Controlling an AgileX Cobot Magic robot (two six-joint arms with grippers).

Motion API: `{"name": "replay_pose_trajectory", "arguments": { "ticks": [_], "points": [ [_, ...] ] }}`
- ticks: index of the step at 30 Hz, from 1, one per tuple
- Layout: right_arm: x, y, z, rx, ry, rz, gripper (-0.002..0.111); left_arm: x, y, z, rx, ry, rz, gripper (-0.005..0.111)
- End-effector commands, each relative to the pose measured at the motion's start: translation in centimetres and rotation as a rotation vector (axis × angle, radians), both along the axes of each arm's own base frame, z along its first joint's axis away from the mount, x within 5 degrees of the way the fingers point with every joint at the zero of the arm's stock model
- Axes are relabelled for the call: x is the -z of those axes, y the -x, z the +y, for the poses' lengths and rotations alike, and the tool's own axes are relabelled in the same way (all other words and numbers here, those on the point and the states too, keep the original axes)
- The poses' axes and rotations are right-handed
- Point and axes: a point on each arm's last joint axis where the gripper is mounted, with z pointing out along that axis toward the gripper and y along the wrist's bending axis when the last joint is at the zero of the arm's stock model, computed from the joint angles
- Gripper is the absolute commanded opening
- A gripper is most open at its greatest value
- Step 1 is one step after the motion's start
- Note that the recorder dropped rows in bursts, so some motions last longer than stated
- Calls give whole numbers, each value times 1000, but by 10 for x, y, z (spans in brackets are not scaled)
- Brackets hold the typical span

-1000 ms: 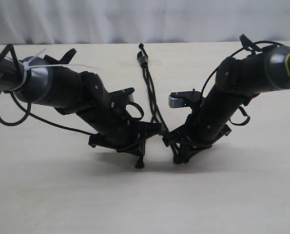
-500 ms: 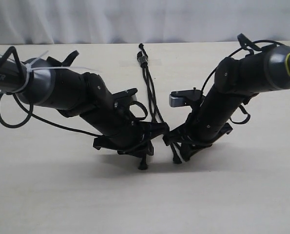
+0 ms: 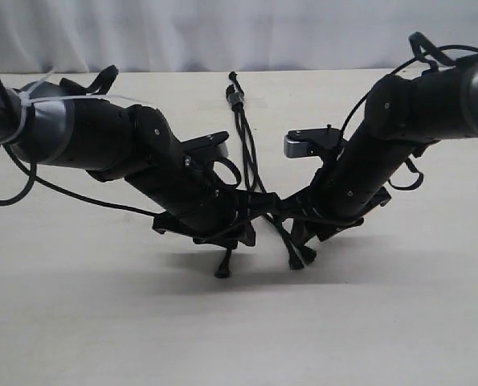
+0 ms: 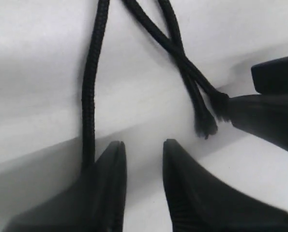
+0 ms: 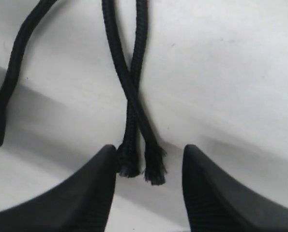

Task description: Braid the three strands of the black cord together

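Swung inward, the left gripper (image 4: 143, 145) and right gripper (image 5: 150, 150) are crouching low over the black cord (image 3: 245, 137) on the beige table (image 3: 102, 322), each holding its fingers parted.

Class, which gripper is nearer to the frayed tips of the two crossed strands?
Right. The right gripper has its open jaws either side of the frayed tips; the left gripper sits off to one side, jaws next to the single third strand.
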Motion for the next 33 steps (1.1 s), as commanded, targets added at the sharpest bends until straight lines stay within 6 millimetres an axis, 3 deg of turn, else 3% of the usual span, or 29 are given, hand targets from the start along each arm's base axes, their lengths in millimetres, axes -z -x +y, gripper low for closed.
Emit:
{"name": "replay_pose_trajectory", "arguments": {
  "ticks": [1, 3, 5, 6, 7, 8, 9, 10, 11, 13, 15, 18, 21, 25, 28, 33],
  "points": [
    [-27, 6, -1, 4, -24, -34, 44, -11, 2, 2, 38, -5, -18, 26],
    [-42, 10, -5, 12, -5, -65, 37, -25, 1, 11, 72, -24, -52, 26],
    [-61, 14, -20, 56, 89, -123, 16, -55, 0, 40, 104, -100, -98, 25],
    [-71, 17, -35, 108, 143, -132, 4, -74, 1, 71, 67, -195, -86, 18],
    [-77, 20, -44, 142, 163, -132, 4, -81, 2, 84, 57, -240, -79, 14],
    [-88, 26, -59, 174, 187, -134, 4, -100, 11, 114, 46, -340, -62, 4],
    [-93, 31, -66, 189, 195, -138, 4, -109, 17, 126, 30, -367, -60, 0],
    [-104, 42, -78, 223, 191, -160, 4, -131, 35, 144, -19, -393, -127, 0],
    [-110, 50, -84, 239, 186, -178, 4, -142, 47, 150, -47, -389, -173, 0],
    [-125, 87, -93, 259, 166, -253, 4, -177, 97, 167, -107, -361, -370, 0],
    [-140, 118, -99, 272, 116, -403, 4, -202, 145, 179, -137, -336, -530, 0],
    [-157, 158, -106, 296, 33, -649, 4, -225, 200, 191, -185, -278, -739, 0],
    [-162, 200, -114, 291, -34, -893, 4, -231, 243, 200, -228, -213, -1014, 0],
    [-154, 229, -120, 291, -74, -1035, 4, -218, 257, 207, -243, -254, -1127, 0],
    [-143, 242, -122, 298, -103, -1120, 4, -201, 256, 211, -221, -351, -1105, 0],
    [-135, 262, -124, 314, -155, -1185, 4, -182, 261, 215, -194, -415, -911, 0]
  ]
}}
